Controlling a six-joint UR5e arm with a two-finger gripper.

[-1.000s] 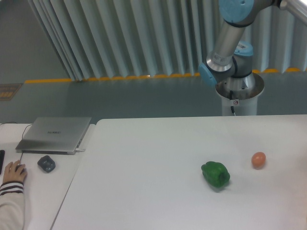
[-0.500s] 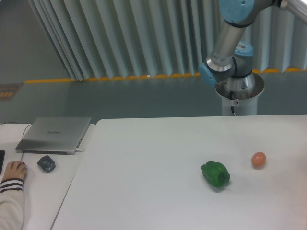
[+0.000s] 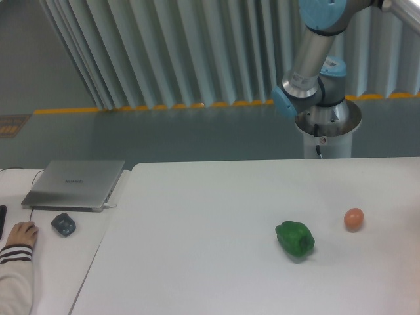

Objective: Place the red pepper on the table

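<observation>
White and bare for most of its span, the bench [image 3: 197,262] carries only two things in this view: a green pepper [image 3: 294,239] and, to that pepper's right and well apart from it, a small orange-brown ball [image 3: 354,218]. No red pepper shows anywhere on the surface.

Behind the green pepper, past the far edge of the bench, the arm [image 3: 314,59] rises from its pedestal [image 3: 327,134] and runs out of the top of the picture. Its wrist and jaws are cut off by the frame, so I cannot tell whether they are wide, narrow or closed on something. The red pepper may be carried up there out of sight, but nothing here confirms that.

My judgement is that the placing is not yet done, since the red pepper is not lying on the bench. The step in hand looks like a pause, with the arm barely moving. The placing would call for having hold of the red pepper, then bringing it down over a free patch, with room to spare from the green pepper and the ball, then releasing low enough that the rounded fruit does not roll.

Left of the green pepper, a smaller desk [image 3: 39,256] holds a closed laptop [image 3: 75,184] and a mouse [image 3: 63,224]; a person's hand [image 3: 20,234] rests near the mouse, the sleeve cut off at the bottom edge.
</observation>
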